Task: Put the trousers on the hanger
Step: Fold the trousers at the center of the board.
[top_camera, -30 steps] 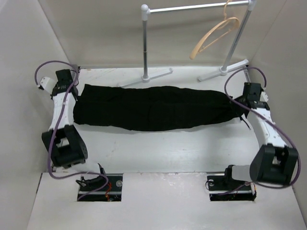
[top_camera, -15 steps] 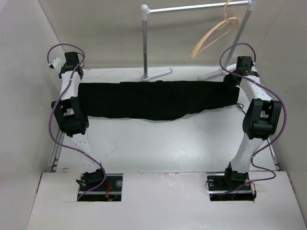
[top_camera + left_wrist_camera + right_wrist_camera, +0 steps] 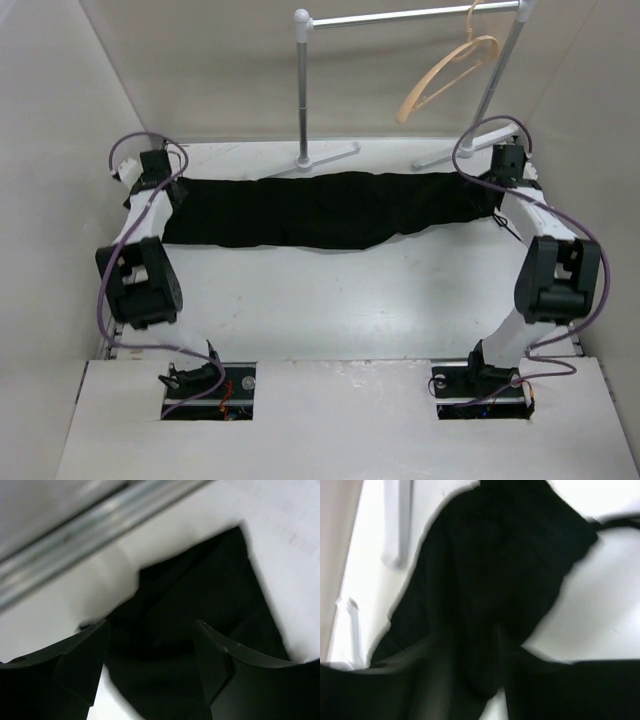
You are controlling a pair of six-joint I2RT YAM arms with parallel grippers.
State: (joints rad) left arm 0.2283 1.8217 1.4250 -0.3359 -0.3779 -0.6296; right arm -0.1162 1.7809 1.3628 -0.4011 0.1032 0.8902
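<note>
The black trousers (image 3: 320, 210) lie stretched out flat across the back of the table, waist to cuffs running left to right. My left gripper (image 3: 165, 190) hovers over their left end. In the left wrist view it (image 3: 150, 635) is open, both fingers (image 3: 82, 660) standing apart above the dark cloth (image 3: 200, 590) without pinching it. My right gripper (image 3: 497, 185) is at the right end. In the blurred right wrist view it (image 3: 490, 680) is slightly open, with cloth (image 3: 505, 555) lying in the gap. The tan hanger (image 3: 447, 72) hangs tilted from the rail at the back right, untouched.
The white rail stand (image 3: 303, 90) rises behind the trousers, its feet (image 3: 320, 157) on the table just beyond the cloth; one foot (image 3: 400, 520) shows in the right wrist view. A thin dark cord (image 3: 510, 230) trails from the trousers' right end. White walls enclose the sides.
Both grippers were shut on the trousers' ends before; the left has opened and let go, the right is slightly open and closing again. The arms carried the trousers toward the back, then dropped slightly; the cloth now rests on the table.
</note>
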